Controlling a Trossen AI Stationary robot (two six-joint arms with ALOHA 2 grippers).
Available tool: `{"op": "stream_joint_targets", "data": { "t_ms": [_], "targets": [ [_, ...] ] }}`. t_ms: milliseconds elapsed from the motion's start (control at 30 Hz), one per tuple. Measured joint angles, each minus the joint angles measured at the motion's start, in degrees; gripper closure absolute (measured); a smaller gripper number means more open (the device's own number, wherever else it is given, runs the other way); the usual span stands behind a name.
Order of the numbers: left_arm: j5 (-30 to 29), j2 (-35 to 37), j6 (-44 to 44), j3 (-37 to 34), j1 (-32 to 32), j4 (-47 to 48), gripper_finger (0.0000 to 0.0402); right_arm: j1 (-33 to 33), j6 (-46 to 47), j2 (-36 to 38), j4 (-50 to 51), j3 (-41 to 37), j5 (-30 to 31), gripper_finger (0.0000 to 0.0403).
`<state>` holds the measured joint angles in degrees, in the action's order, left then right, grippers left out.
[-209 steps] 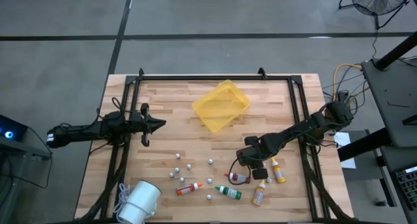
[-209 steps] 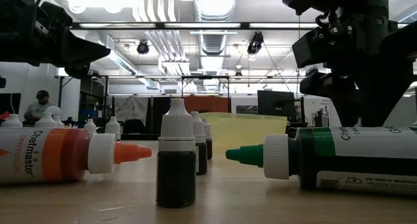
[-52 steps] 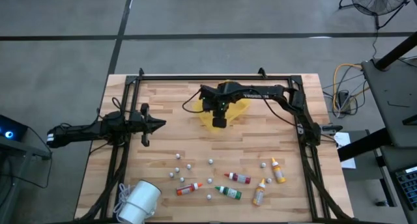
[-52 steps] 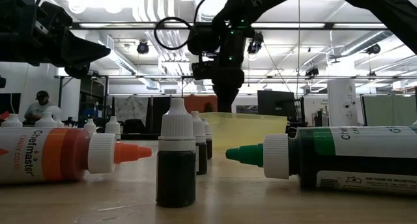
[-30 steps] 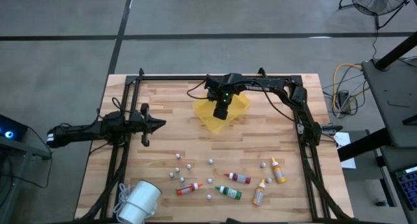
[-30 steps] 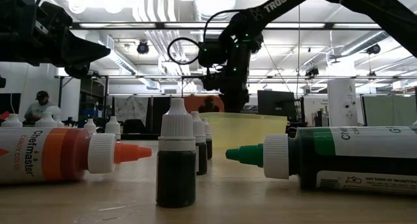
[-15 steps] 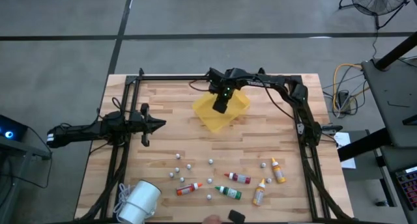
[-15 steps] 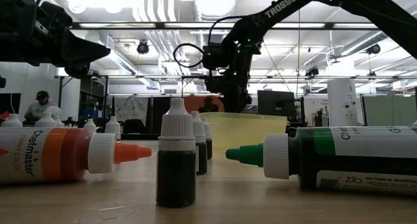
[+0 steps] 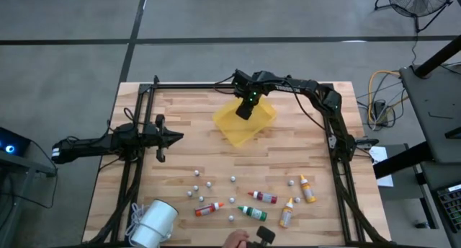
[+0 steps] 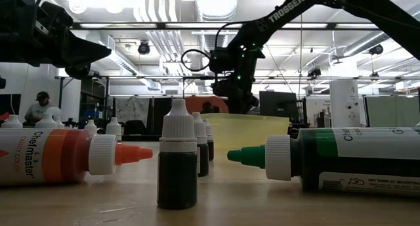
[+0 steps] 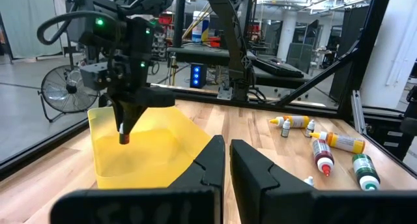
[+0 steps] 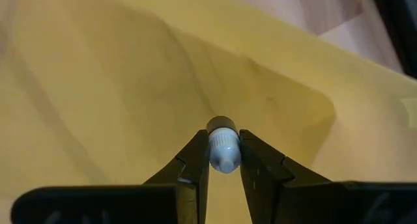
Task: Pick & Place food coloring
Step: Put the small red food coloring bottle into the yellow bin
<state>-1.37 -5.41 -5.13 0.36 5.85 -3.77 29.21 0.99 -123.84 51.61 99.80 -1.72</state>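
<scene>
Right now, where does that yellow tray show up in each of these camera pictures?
High view: the yellow tray lies at the table's far middle, under the right gripper.
Low view: a pale yellow wall behind the standing bottles, mid-picture.
Left wrist view: at left, below the other arm.
Right wrist view: its floor fills the picture.
Shared landmark: the right gripper, shut on a small bottle, hangs over the tray.

A small dark dropper bottle with a white cap [image 12: 223,148] hung pinched between two dark fingers above the yellow plastic tray [image 9: 261,122], which sat toward the wooden table's far edge. Five larger squeeze bottles lay on their sides near the table's near edge: an orange-capped one [image 9: 209,208], a green one [image 9: 253,213], a red one [image 9: 264,197], and two yellow-orange ones [image 9: 287,213] [image 9: 307,189] toward the near right corner.
</scene>
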Motion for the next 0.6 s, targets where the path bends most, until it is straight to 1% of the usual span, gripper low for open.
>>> {"op": "stream_joint_targets", "data": {
  "t_ms": [267, 600],
  "targets": [
    [0.00, 0.02, 0.00, 0.00, 0.00, -0.02, 0.0402, -0.34, -1.45, -1.85, -1.04, -0.41, -0.01, 0.0344],
    [0.00, 0.00, 0.00, 0.00, 0.04, -0.01, 0.0402, -0.96, -3.16, -1.92, -1.46, -0.41, -0.06, 0.0344]
  ]
}}
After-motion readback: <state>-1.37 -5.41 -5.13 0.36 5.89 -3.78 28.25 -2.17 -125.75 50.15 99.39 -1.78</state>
